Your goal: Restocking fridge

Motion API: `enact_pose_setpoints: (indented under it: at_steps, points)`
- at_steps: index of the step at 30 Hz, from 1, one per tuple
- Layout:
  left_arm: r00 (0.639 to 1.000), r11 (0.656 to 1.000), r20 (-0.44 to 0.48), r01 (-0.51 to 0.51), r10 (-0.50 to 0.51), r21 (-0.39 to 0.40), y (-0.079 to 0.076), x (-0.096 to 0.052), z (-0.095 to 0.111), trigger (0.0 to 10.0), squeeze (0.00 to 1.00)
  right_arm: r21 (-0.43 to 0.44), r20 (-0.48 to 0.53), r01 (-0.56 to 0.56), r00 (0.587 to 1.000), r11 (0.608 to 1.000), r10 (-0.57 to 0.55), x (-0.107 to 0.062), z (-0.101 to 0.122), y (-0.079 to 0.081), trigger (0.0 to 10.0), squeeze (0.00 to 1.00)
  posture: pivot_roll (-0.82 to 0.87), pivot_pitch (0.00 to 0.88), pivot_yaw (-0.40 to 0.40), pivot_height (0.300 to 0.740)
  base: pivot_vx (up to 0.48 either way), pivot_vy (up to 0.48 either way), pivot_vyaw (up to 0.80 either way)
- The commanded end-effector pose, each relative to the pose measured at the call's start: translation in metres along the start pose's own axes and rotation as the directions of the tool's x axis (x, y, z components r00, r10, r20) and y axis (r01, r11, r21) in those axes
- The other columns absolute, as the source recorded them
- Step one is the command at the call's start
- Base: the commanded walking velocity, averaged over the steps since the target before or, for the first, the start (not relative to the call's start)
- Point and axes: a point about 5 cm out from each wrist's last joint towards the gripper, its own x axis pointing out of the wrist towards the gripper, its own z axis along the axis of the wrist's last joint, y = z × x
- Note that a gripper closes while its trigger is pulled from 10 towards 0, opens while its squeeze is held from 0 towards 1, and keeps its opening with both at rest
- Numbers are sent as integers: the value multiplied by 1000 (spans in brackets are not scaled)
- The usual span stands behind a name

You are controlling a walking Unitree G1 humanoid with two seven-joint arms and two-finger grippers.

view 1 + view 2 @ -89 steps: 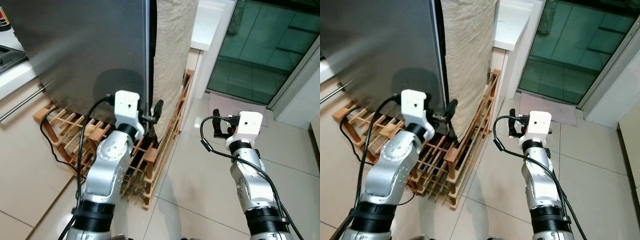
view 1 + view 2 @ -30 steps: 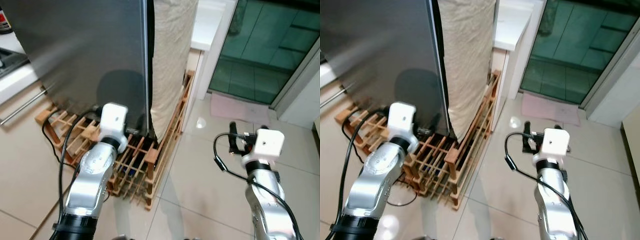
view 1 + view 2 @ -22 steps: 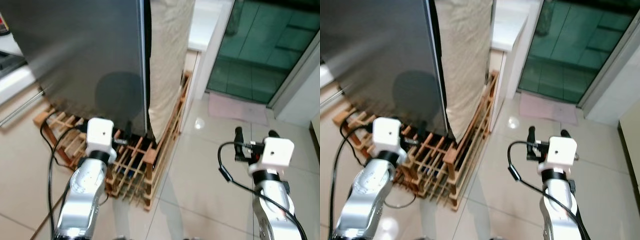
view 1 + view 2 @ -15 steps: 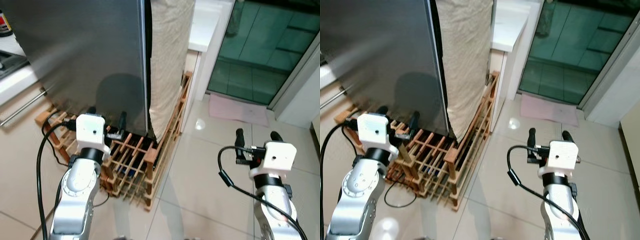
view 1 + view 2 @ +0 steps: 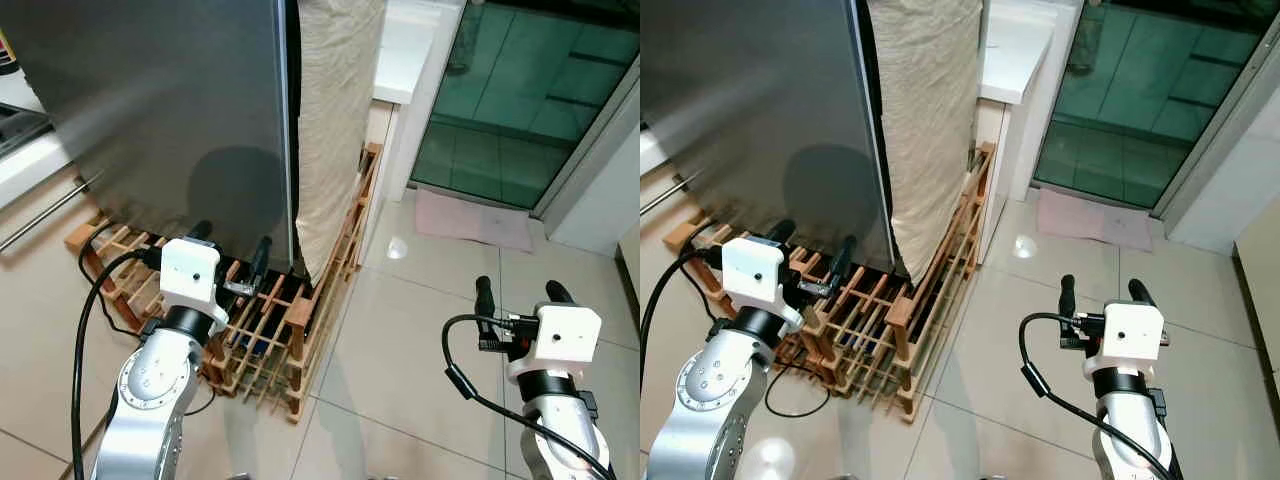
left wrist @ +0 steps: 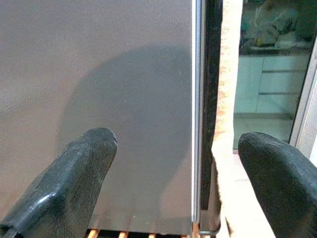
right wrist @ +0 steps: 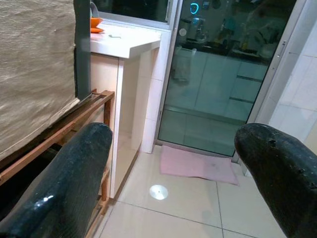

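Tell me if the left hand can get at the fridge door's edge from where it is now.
Probably yes. The left hand is open, aimed at the fridge door edge, with nothing between; the wooden rack sits below.

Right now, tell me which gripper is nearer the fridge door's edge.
Left. The left gripper hovers open just before the fridge door edge, above the wooden rack. The right gripper, also open, hangs over the floor tiles, well off to the right.
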Motion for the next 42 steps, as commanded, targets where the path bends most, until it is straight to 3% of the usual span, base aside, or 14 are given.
enact_pose_setpoints:
  at_steps: [1, 16, 22, 28, 35, 39, 42]
  points:
    - [999, 1000, 33, 17, -17, -8, -3, 1, 8, 10000, 0, -12, 27, -13, 1000, 1000, 13, 4, 5, 0, 10000, 0, 4, 0, -27, 740, 326, 0, 0]
    - [998, 1000, 62, -7, 8, -10, -2, 1, 13, 10000, 0, -29, 63, -55, 996, 998, 57, 16, 9, 5, 10000, 0, 28, 0, -39, 740, 438, 0, 0]
    - [997, 1000, 70, 17, -17, 4, -4, 4, 16, 10000, 0, -27, 85, -61, 994, 998, 63, 16, 18, 9, 10000, 0, 36, 0, -38, 740, 0, 0, 0]
    - [998, 997, 28, 60, -59, -38, -10, 20, 20, 10000, 0, -26, 105, -62, 992, 998, 64, 20, 24, 15, 10000, 0, 40, 0, -38, 740, 0, 0, 0]
    - [986, 988, 94, 145, -140, -46, -25, 41, 47, 10000, 0, -22, 113, -76, 991, 997, 78, 25, 29, 25, 10000, 0, 25, 0, -33, 740, 0, 0, 0]
    - [980, 979, 70, 193, -189, -62, -32, 46, 50, 10000, 0, -27, 111, -74, 991, 997, 77, 28, 28, 24, 10000, 0, 18, 0, -32, 740, 0, 0, 0]
    - [969, 969, -16, 245, -246, -37, -36, 43, 43, 10000, 0, -34, 100, -55, 993, 998, 58, 32, 24, 18, 10000, 0, 8, 0, -30, 740, 0, 0, 0]
